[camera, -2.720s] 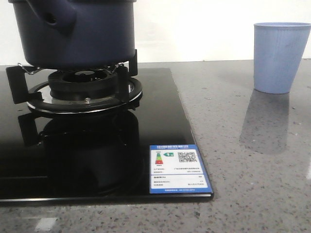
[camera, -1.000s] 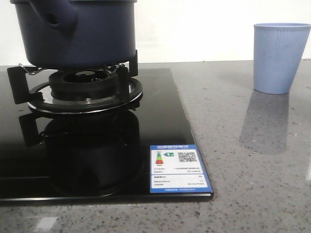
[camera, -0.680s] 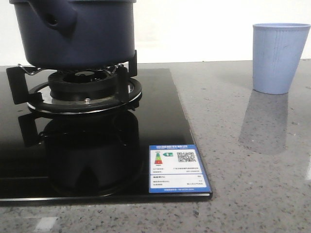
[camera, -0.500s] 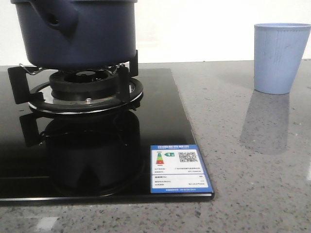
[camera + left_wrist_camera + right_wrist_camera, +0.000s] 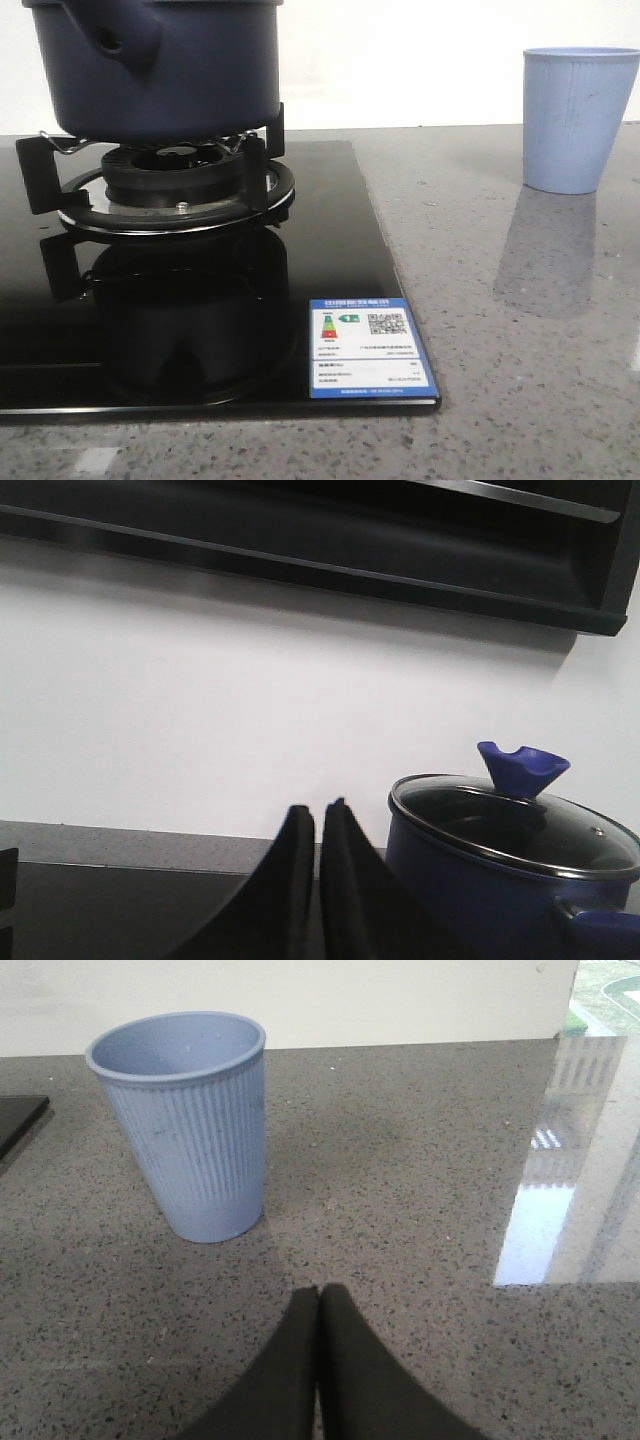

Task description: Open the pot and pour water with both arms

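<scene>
Dark navy pot (image 5: 160, 65) sits on the black burner grate (image 5: 165, 180) of a glossy black glass cooktop (image 5: 330, 250); the short hollow stub (image 5: 115, 35) on its side faces the front camera; the pot's dark reflection shows in the glass below the grate. Left wrist view shows the glass lid (image 5: 515, 825) in place on the pot (image 5: 480, 900), metal rim seated, blue knob (image 5: 522, 768) upright on top; a blue side handle (image 5: 605, 925) shows at the frame edge. An energy label sticker (image 5: 368, 347) lies on the cooktop's front corner nearest the cup.

Pale blue ribbed cup (image 5: 578, 118) stands upright on the grey speckled counter (image 5: 520, 330), well apart from the pot, off the cooktop; its mouth looks empty in the right wrist view (image 5: 190, 1125).

Left gripper (image 5: 318, 815): jaws pressed nearly together, holding nothing, beside the pot without touching it, in front of the white wall (image 5: 250, 700); right gripper (image 5: 319, 1295): jaws closed against each other, holding nothing, over bare counter near the cup, apart from it.
</scene>
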You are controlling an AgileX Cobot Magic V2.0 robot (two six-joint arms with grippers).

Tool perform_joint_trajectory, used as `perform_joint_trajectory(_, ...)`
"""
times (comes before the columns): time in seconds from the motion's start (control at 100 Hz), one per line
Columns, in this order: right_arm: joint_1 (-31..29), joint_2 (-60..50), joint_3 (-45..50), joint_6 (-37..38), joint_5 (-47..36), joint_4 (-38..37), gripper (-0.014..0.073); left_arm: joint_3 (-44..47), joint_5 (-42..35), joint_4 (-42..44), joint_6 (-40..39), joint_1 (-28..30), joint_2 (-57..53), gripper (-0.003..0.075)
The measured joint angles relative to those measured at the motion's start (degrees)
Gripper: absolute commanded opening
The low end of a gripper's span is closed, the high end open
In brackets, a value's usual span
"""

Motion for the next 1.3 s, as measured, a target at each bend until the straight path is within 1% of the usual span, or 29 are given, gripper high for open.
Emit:
perform_joint_trajectory(0.46, 0.0, 0.0, 0.0, 0.0, 0.0, 0.0, -0.0071, 0.0, 0.0, -0.09, 0.0, 0.0, 0.0, -0.0019)
perform_joint_trajectory(0.55, 0.0, 0.0, 0.0, 0.0, 0.0, 0.0, -0.0071, 0.54, -0.3, 2.48, -0.93, 0.0, 0.0, -0.0019)
perform_joint_trajectory(0.6, 0.0, 0.0, 0.0, 0.0, 0.0, 0.0, -0.0071, 1.32, -0.82, 8.04, -4.7, 0.0, 0.0, -0.0019)
perform_joint_trajectory(0.62, 0.0, 0.0, 0.0, 0.0, 0.0, 0.0, -0.0071, 1.64, -1.29, 10.08, -7.47, 0.0, 0.0, -0.0019)
perform_joint_trajectory(0.65, 0.0, -0.02, 0.0, 0.0, 0.0, 0.0, -0.0071, 2.63, -2.15, 16.3, -12.37, 0.0, 0.0, -0.0019)
perform_joint_trajectory(0.69, 0.0, -0.02, 0.0, 0.0, 0.0, 0.0, -0.0071, 3.89, -3.98, 23.87, -21.38, 0.0, 0.0, -0.0019)
perform_joint_trajectory(0.7, 0.0, -0.02, 0.0, 0.0, 0.0, 0.0, -0.0071, 4.49, -4.31, 27.14, -24.69, 0.0, 0.0, -0.0019)
perform_joint_trajectory(0.74, 0.0, -0.02, 0.0, 0.0, 0.0, 0.0, -0.0071, 6.43, -6.41, 37.13, -32.72, 0.0, 0.0, -0.0019)
perform_joint_trajectory(0.76, 0.0, -0.02, 0.0, 0.0, 0.0, 0.0, -0.0071, 7.12, -7.35, 40.25, -37.13, 0.0, 0.0, -0.0019)
perform_joint_trajectory(0.77, 0.0, -0.02, 0.0, 0.0, 0.0, 0.0, -0.0071, 7.8, -7.63, 43.12, -39.81, 0.0, 0.0, -0.0019)
perform_joint_trajectory(0.81, 0.0, -0.02, 0.0, 0.0, 0.0, 0.0, -0.0071, 9.82, -8.93, 49.93, -45.33, 0.0, 0.0, -0.0019)
perform_joint_trajectory(0.84, 0.0, -0.02, 0.0, 0.0, 0.0, 0.0, -0.0071, 11.17, -9.33, 52.78, -49.14, 0.0, 0.0, -0.0019)
perform_joint_trajectory(0.91, 0.0, -0.02, 0.0, 0.0, 0.0, 0.0, -0.0071, 14.44, -9.73, 56.63, -53.57, 0.0, -0.41, -0.0019)
perform_joint_trajectory(0.98, 0.0, -0.02, 0.0, 0.0, 0.0, 0.0, -0.0071, 16.67, -9.18, 58.12, -55.51, 0.0, -1.81, -0.0019)
perform_joint_trajectory(1.06, 0.0, -0.02, 0.0, 0.0, 0.0, 0.0, -0.0071, 16.67, -8.94, 59.19, -56.28, 0.0, -4.04, -0.0019)
perform_joint_trajectory(1.13, 0.0, -0.02, 0.0, 0.0, 0.0, 0.0, -0.0071, 16.67, -6.91, 60.01, -56.53, 0.25, -5.62, -0.0019)
perform_joint_trajectory(1.3, 0.0, -0.02, 0.0, 0.0, -0.15, 0.0, -0.0071, 16.67, -3.32, 61.51, -56.65, 2.31, -5.94, -0.0019)
